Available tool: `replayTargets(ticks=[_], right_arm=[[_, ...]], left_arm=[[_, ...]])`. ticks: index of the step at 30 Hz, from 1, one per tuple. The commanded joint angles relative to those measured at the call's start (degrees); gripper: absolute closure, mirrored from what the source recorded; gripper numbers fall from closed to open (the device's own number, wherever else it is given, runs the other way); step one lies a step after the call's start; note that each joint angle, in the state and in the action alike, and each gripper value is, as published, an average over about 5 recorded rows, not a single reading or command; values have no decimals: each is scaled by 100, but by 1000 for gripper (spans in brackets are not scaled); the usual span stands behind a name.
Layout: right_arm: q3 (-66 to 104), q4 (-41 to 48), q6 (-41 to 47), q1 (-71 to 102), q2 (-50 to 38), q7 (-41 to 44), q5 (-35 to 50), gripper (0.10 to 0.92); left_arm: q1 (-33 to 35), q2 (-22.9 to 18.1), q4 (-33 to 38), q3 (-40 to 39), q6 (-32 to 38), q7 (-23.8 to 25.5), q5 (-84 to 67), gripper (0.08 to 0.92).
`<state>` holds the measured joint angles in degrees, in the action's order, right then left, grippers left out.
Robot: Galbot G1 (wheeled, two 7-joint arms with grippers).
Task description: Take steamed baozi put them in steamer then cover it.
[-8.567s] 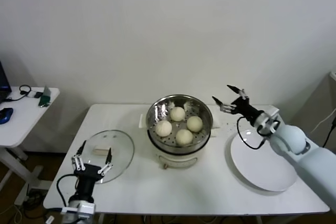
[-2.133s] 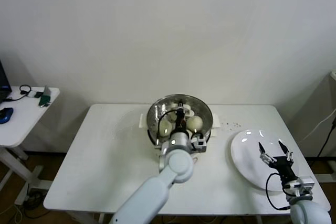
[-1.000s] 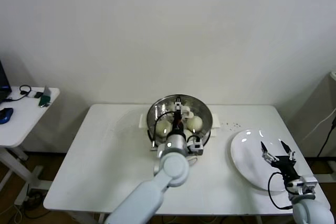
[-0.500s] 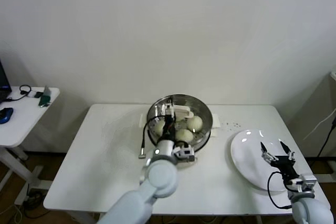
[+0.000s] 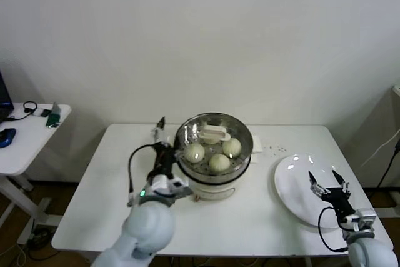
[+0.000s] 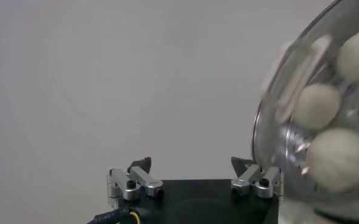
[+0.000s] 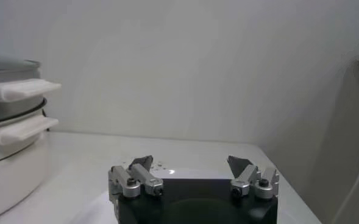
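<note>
head view: the cover point(image 5: 213, 140) sits on the steamer point(image 5: 214, 167) at mid surface point(image 5: 112, 204), with four baozi point(image 5: 219, 162) under the glass. the left hand point(image 5: 160, 134), released and empty, is just left of the steamer. the right hand point(image 5: 327, 185), fingers spread, hovers over the plate point(image 5: 299, 201).

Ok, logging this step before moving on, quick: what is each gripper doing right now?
Left gripper: open, empty, beside the steamer, whose cover is on.
Right gripper: open, empty, over the white plate.
</note>
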<state>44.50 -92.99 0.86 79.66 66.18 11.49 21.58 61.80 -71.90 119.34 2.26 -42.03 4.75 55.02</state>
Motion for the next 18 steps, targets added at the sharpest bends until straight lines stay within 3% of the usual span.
replayTargets(ticks=[1, 8, 18], right_arm=[[-47, -120, -81, 88, -38, 69, -41, 203], [-134, -218, -327, 237, -64, 150, -74, 203], [-209, -205, -736, 345, -153, 181, -78, 203]], left_arm=[[2046, -7, 355, 2788, 3313, -1562, -3992, 177], [2753, -523, -478, 3325, 4645, -1530, -5537, 177], [3042, -687, -986, 3211, 5139, -1681, -6012, 177]])
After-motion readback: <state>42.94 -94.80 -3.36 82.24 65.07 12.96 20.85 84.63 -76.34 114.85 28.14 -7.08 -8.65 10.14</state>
